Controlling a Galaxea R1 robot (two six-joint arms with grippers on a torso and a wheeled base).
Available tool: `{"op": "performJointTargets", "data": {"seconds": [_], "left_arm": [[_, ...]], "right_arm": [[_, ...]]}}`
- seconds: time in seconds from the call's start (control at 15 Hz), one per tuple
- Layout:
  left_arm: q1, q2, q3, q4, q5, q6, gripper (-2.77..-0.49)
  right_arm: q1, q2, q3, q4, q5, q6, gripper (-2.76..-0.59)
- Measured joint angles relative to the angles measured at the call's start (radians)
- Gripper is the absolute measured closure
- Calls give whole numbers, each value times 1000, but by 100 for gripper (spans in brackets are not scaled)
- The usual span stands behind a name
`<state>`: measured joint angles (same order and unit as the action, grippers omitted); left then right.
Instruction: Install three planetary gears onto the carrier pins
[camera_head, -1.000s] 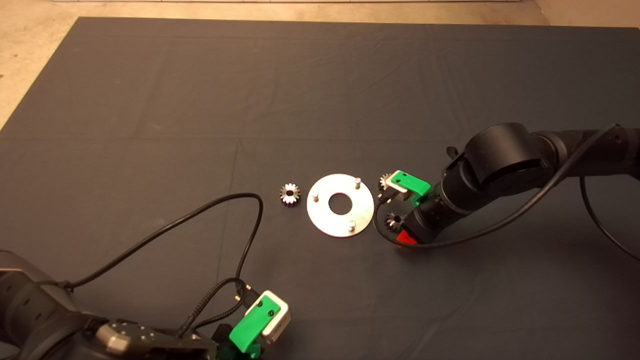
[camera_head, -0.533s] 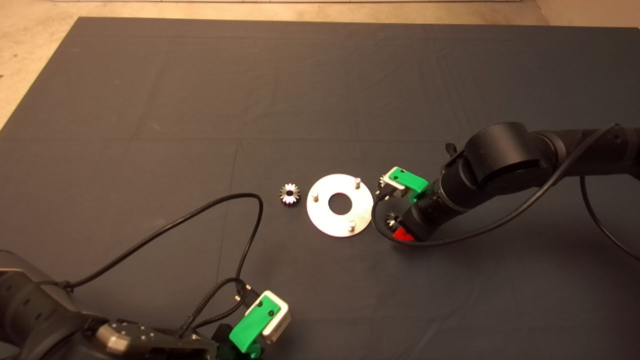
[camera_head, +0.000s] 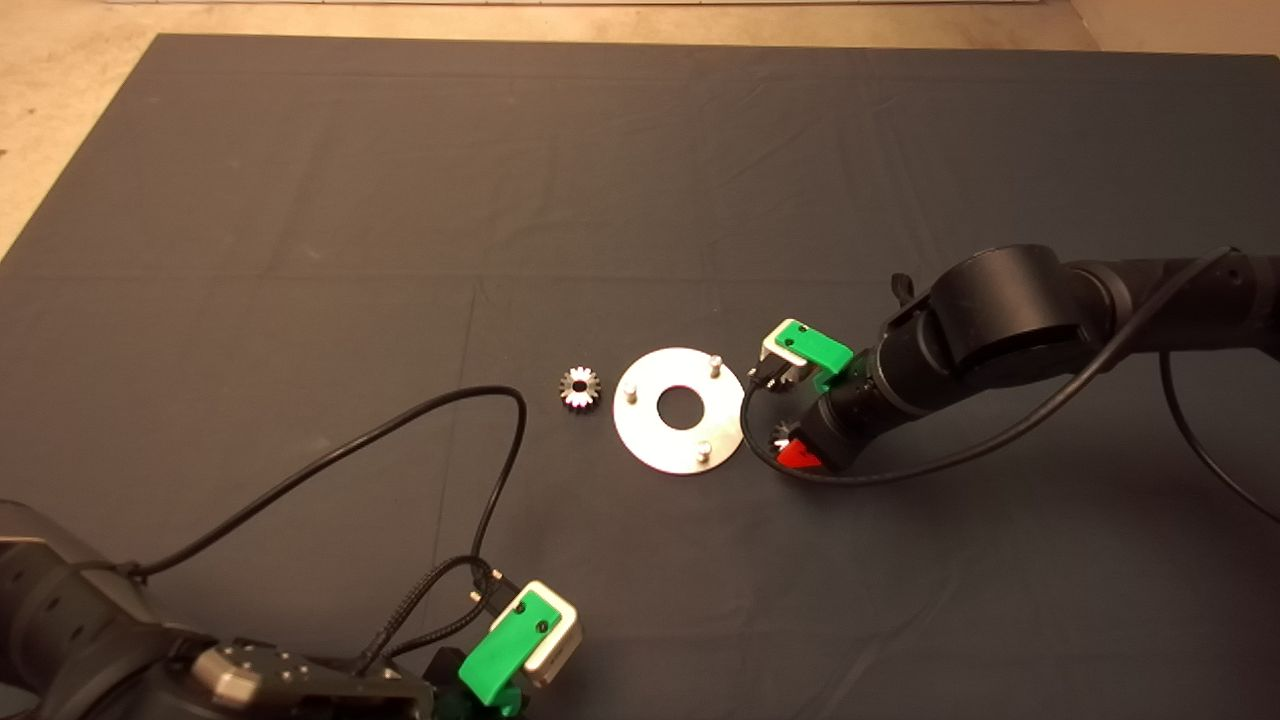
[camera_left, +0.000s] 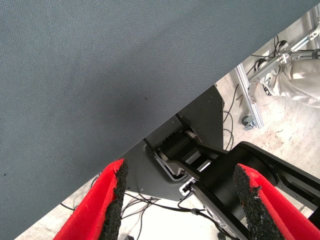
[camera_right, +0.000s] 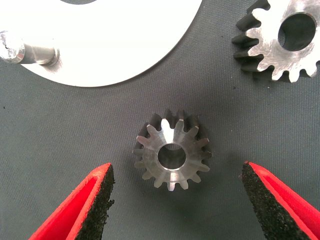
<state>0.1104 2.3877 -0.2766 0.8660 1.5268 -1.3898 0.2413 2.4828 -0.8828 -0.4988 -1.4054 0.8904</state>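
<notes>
The silver disc (camera_head: 652, 434) lies mid-mat with three carrier pins (camera_head: 716, 366) standing bare on it. One planetary gear (camera_head: 580, 388) rests just left of the disc. My right gripper (camera_head: 792, 425) hovers at the disc's right rim, open, straddling a second gear (camera_right: 171, 156) that lies flat on the mat between its fingers (camera_right: 95, 205) without touching them. A third gear (camera_right: 282, 37) lies close beyond it, near the disc (camera_right: 115, 40) and one pin (camera_right: 32, 51). The left gripper (camera_head: 500, 665) is parked at the lower left edge, its fingers (camera_left: 112, 195) open on nothing.
The right arm (camera_head: 1010, 320) and its looping cable (camera_head: 900, 480) reach in from the right. A black cable (camera_head: 400, 430) from the left arm curves over the mat toward the left gear. The left wrist view shows the mat edge (camera_left: 165, 120) and the robot base below.
The right gripper has slid a little toward the disc. The gear by its wrist camera is now covered in the head view. The left arm stayed still.
</notes>
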Motion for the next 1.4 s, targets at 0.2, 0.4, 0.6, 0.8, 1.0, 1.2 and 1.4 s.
{"op": "performJointTargets", "data": {"seconds": [0.2, 0.4, 0.6, 0.8, 1.0, 1.2, 1.4], "left_arm": [[0, 0, 0, 0, 0, 0, -146], [0, 0, 0, 0, 0, 0, -146], [0, 0, 0, 0, 0, 0, -146], [0, 0, 0, 2, 0, 0, -146], [0, 0, 0, 3, 0, 0, -146], [0, 0, 0, 3, 0, 0, -146], [0, 0, 0, 3, 0, 0, -146]], "right_arm": [[0, 0, 0, 0, 0, 0, -189], [-1, 0, 1, 0, 0, 0, -189], [-2, 0, 1, -2, 0, 0, -189], [-11, 0, 1, -3, 0, 0, -189], [-14, 0, 1, -18, 0, 0, -189], [-22, 0, 1, -30, 1, 0, -189], [-22, 0, 1, -44, 1, -1, -189]]}}
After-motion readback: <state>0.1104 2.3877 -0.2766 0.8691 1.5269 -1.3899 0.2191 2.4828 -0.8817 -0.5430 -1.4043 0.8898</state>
